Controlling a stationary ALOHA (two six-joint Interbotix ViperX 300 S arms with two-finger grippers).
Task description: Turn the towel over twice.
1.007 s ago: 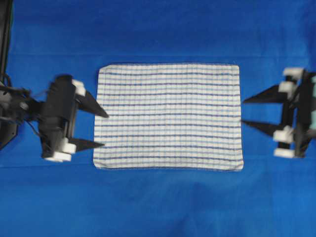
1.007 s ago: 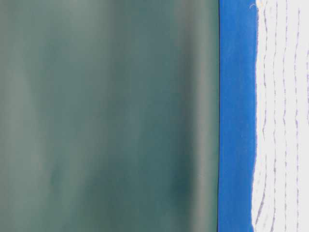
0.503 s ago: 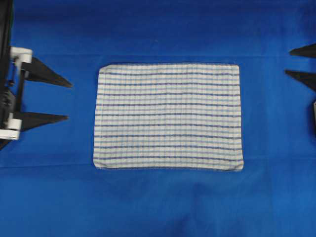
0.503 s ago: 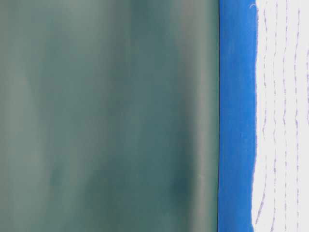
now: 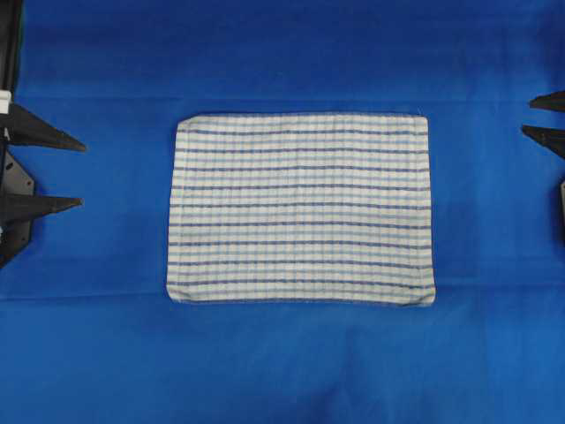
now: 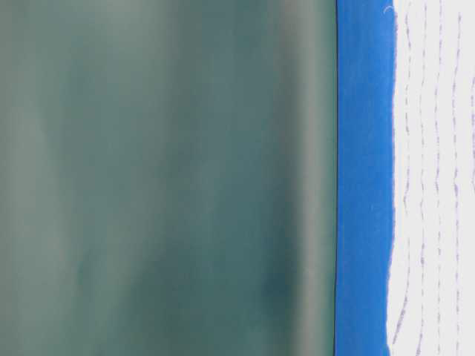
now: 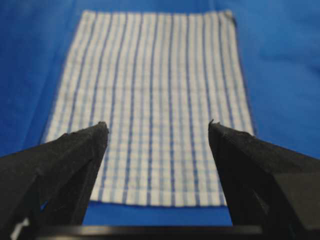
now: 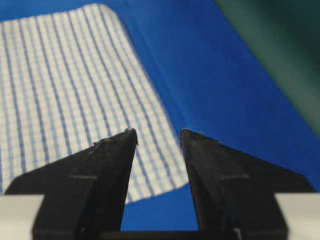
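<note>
Towel (image 5: 300, 208) flat on blue sheet (image 5: 282, 371), left gripper (image 5: 78, 174) and right gripper (image 5: 528, 117) empty, jaws apart

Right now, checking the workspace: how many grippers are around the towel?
2: the left gripper stands off the towel's left edge, the right gripper off its right, both open, touching nothing.

You see a solid-blue sheet (image 5: 282, 371) covering the whole work surface, lying smooth, with a faint crease line running across it in the overhead view. Past the sheet's far edge, beyond the right pincer's tips, stands a plain dark green backdrop (image 6: 163, 178), blurred and featureless. Lighting is even, with only soft shadows on the sheet.
</note>
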